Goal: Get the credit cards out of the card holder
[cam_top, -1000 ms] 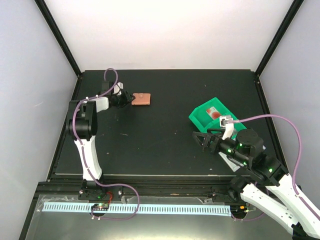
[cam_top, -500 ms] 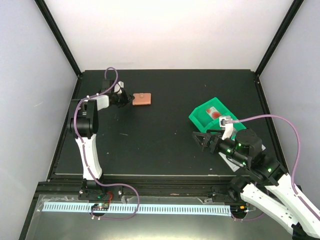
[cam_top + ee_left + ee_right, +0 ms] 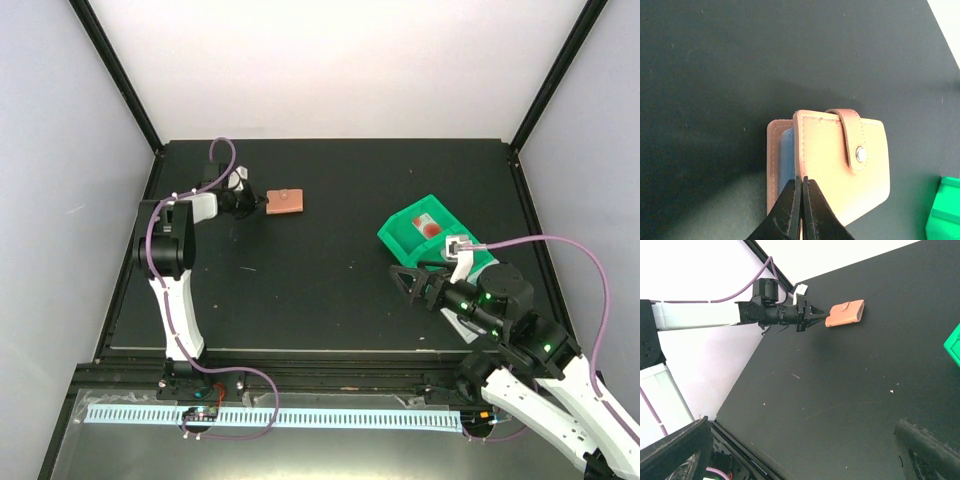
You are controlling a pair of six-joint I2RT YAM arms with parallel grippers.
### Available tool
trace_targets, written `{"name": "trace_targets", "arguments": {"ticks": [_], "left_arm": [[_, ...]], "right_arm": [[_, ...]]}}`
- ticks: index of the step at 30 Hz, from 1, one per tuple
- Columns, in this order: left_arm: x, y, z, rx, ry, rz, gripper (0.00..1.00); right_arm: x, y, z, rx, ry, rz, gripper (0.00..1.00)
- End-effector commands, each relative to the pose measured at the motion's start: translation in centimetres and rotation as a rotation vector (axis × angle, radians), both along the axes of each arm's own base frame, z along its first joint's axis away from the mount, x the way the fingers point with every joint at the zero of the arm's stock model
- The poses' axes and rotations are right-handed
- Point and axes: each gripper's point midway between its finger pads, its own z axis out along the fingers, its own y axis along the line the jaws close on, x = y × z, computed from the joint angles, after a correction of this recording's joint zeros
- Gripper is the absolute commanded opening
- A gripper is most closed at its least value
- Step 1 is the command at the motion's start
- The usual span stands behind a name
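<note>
- Toward the far left of the table (image 3: 330,290), the wallet (image 3: 285,201) is lying flat and folded with its snap tab (image 3: 852,140) fastened over the top cover. The cards are therefore sitting hidden inside, and only a sliver of blue pocket (image 3: 785,155) is peeking out along the open side.
- You are holding your left claw (image 3: 258,203) at that open side, most likely because the cover can be lifted there, or the wallet steadied, before the snap is undone.
- Its two fingers are pressing fully together, tips touching the wallet's edge. Whether a layer of leather is being pinched between them cannot be told from these views.
- Your left arm is stretching far forward, forearm running low and nearly level over the table, wrist pointing right toward the wallet.
- Your right claw (image 3: 403,279) is hanging spread as wide as it goes and gripping nothing, near the green bin (image 3: 395,240) and well apart from the wallet — waiting, it seems, for its turn at the tab or the cards.
- Your right arm is bending at the elbow, claw pointing left across the table.
</note>
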Motion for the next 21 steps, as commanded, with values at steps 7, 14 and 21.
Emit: {"name": "trace_targets", "arguments": {"ticks": [7, 14, 21], "left_arm": [[-4.1, -1.6, 3.6, -0.057, -0.020, -0.030, 0.02], [-10.3, -4.2, 3.8, -0.054, 0.011, -0.121, 0.01], [-16.8, -7.7, 3.9, -0.051, 0.031, -0.236, 0.01]], "right_arm": [[-0.1, -0.8, 0.1, -0.009, -0.013, -0.027, 1.00], [0.1, -0.7, -0.6, -0.086, -0.015, -0.011, 1.00], [0.0, -0.2, -1.4, -0.131, -0.013, 0.029, 0.95]]}}
